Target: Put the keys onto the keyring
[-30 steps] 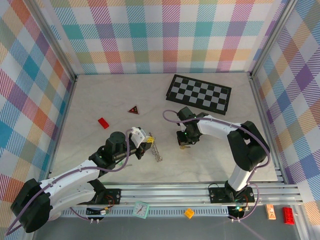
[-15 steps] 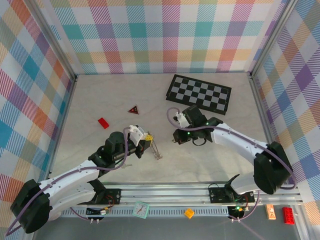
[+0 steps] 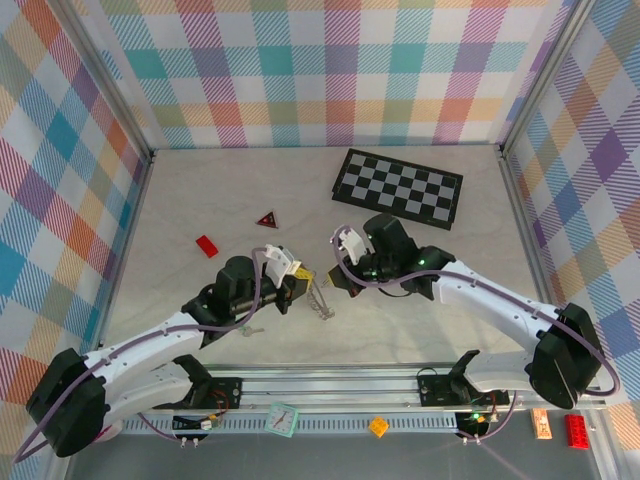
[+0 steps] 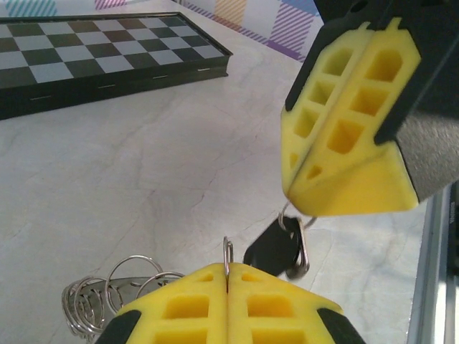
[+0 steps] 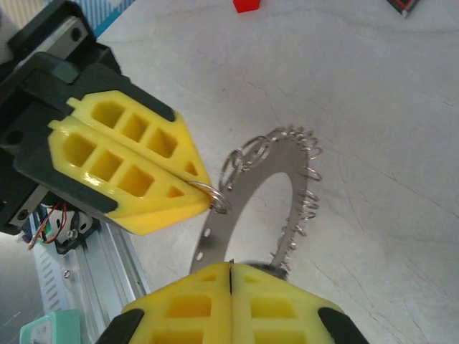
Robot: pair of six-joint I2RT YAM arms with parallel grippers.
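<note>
Pale marbled table (image 3: 200,200) beneath both tools. Beyond the right gripper (image 5: 229,266) and well apart from it: a black-and-white chessboard (image 3: 398,187), flat on the table. Right gripper's yellow fingers pressed together, tips facing the left gripper (image 4: 228,266) — the two nearly nose to nose, just apart. Left gripper's fingers also pressed together, nipping a thin wire loop edge-on between the tips.

Between and below both sets of tips: the keyring (image 5: 215,233), a flat grey band with a wide hole, its outer rim bristling with small split rings (image 4: 107,294). Seemingly one of those rim rings in the left gripper's pinch, though hard to be sure at that size. From the right gripper's closed tip, a small wire loop with a dark-headed key (image 4: 275,247) dangling — just beside the left gripper's tips, clear of the table.

Out past the left gripper, well apart: a red block (image 3: 207,246) and, nearer the chessboard, a small dark red triangle (image 3: 267,219).
</note>
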